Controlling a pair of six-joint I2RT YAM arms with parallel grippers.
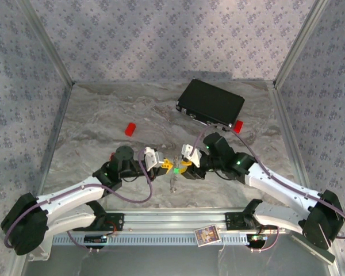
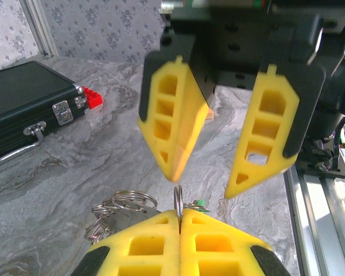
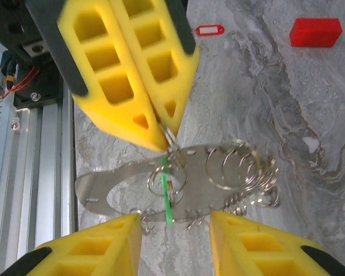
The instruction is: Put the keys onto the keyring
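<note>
Left hand [image 3: 164, 138] is clenched on 1 ring of the keyring [image 3: 233, 167], whose silvery bunch dangles between both hands with the green key [image 3: 167, 198] among it. Right hand [image 3: 175, 221] is released, fingers spread. Beyond lies a black case [image 1: 211, 103], with 1 red block [image 1: 238, 125] just beside it.

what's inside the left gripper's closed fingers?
The left gripper pinches a thin metal ring edge-on; its top arc sticks out above the pads. A bit of the green key peeks out beside it. The ring's lower part is hidden between the pads.
</note>
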